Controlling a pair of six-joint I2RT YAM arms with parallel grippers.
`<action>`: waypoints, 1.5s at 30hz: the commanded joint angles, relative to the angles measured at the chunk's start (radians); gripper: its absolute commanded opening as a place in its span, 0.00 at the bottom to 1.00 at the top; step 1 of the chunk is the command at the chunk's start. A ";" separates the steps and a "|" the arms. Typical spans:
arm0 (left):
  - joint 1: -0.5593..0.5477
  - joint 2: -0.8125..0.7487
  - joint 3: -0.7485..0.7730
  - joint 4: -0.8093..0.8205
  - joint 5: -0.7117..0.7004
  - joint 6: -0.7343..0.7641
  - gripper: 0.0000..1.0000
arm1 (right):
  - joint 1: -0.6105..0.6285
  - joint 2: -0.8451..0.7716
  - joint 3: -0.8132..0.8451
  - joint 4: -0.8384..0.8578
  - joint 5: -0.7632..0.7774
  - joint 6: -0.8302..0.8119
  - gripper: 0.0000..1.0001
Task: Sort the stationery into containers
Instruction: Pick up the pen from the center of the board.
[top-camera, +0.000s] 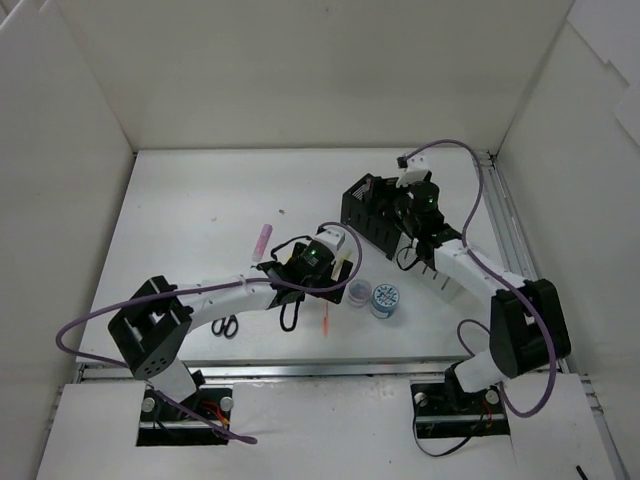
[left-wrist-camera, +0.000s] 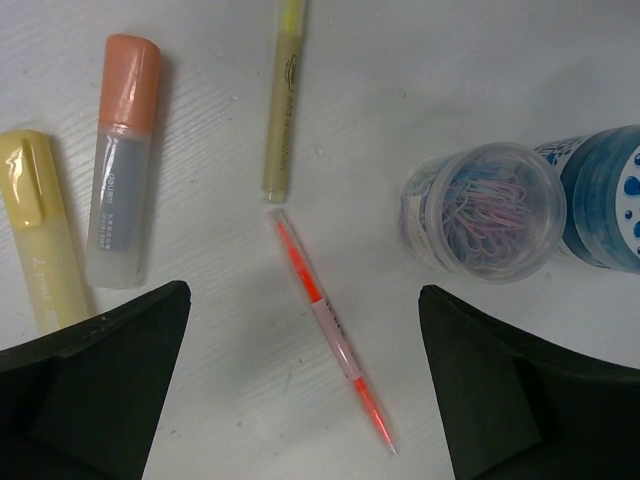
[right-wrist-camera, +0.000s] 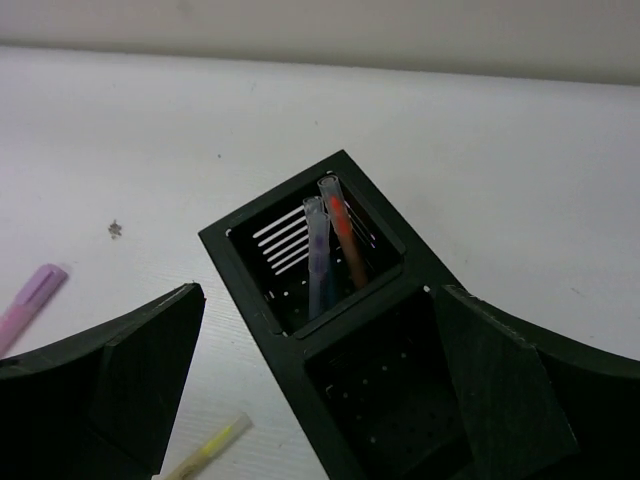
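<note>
My left gripper (left-wrist-camera: 303, 305) is open and hangs low over a thin orange pen (left-wrist-camera: 330, 330) that lies on the table between its jaws. It also shows in the top view (top-camera: 327, 322). Beside it lie a thin yellow pen (left-wrist-camera: 283, 110), an orange highlighter (left-wrist-camera: 125, 160) and a yellow highlighter (left-wrist-camera: 40, 230). My right gripper (right-wrist-camera: 320, 295) is open and empty above the black organizer (right-wrist-camera: 290, 320). The organizer's far compartment holds a purple pen (right-wrist-camera: 320, 260) and an orange pen (right-wrist-camera: 345, 235). Its near compartment looks empty. A pink highlighter (top-camera: 261, 240) lies to the left.
A clear round tub of paper clips (left-wrist-camera: 485, 210) and a blue round tub (left-wrist-camera: 605, 200) stand right of the orange pen. Black-handled scissors (top-camera: 226, 326) lie by the left arm. The white organizer (top-camera: 440, 282) is partly hidden under the right arm. White walls enclose the table.
</note>
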 joint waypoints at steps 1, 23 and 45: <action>-0.017 0.018 0.055 -0.042 -0.080 -0.042 0.93 | 0.005 -0.184 -0.033 0.041 0.084 0.072 0.98; -0.065 0.184 0.052 -0.123 -0.166 -0.139 0.08 | 0.039 -0.624 -0.179 -0.385 0.406 0.138 0.98; 0.038 -0.195 0.069 0.299 -0.139 0.315 0.00 | 0.048 -0.756 -0.324 -0.182 0.238 0.068 0.98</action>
